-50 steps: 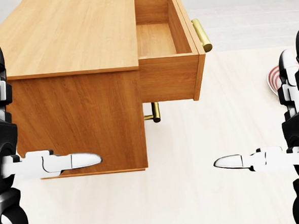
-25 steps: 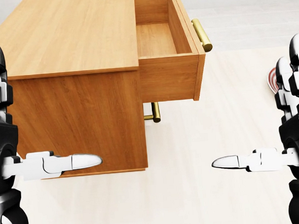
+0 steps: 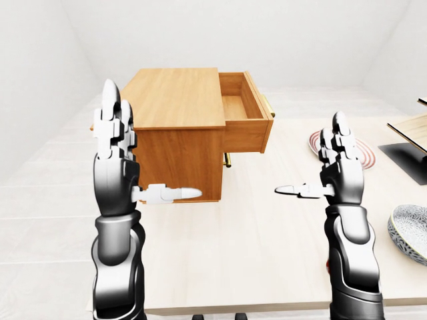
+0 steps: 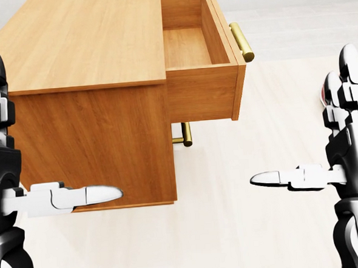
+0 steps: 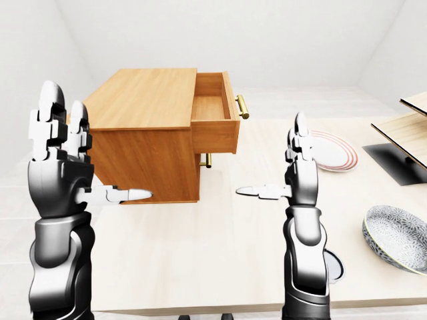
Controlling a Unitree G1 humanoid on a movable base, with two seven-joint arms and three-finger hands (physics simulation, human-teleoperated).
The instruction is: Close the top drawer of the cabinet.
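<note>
While pale walls close in a bare white room, the cabinet stands on a light table, its top drawer pulled out to the right. Both the left hand and right hand are raised, fingers spread, holding nothing. A striped plate and patterned bowl lie at right.

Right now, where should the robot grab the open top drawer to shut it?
Probably the gold bar handle on the top drawer, reached from the view's right by the open right hand. The drawer sticks out rightward, so pushing left closes it.
</note>
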